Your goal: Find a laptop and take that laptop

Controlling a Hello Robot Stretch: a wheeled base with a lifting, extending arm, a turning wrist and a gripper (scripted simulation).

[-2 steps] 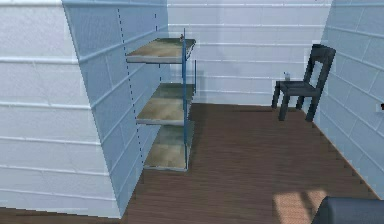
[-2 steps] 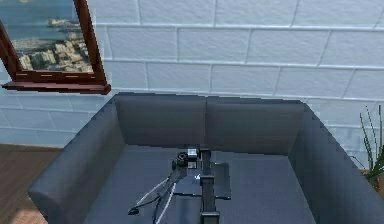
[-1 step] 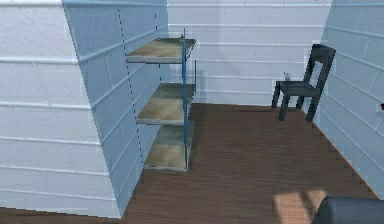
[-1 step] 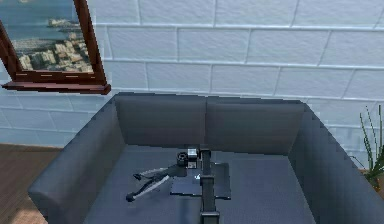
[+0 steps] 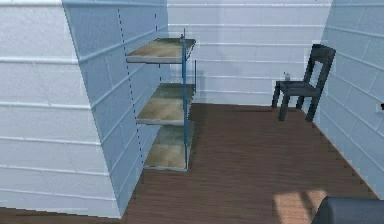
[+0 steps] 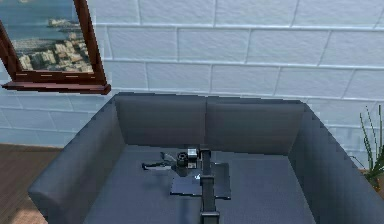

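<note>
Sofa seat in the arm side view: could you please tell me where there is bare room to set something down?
Bare seat lies between the armrest at the view's left and the gripper, and more between the arm and the other armrest. The middle is crowded: gripper, arm and a flat dark slab.

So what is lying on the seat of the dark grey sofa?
A flat dark rectangular slab lies on the seat of the dark grey sofa. The dark square arm bar covers its middle. The end effector shows near it; whether it holds anything cannot be told.
</note>
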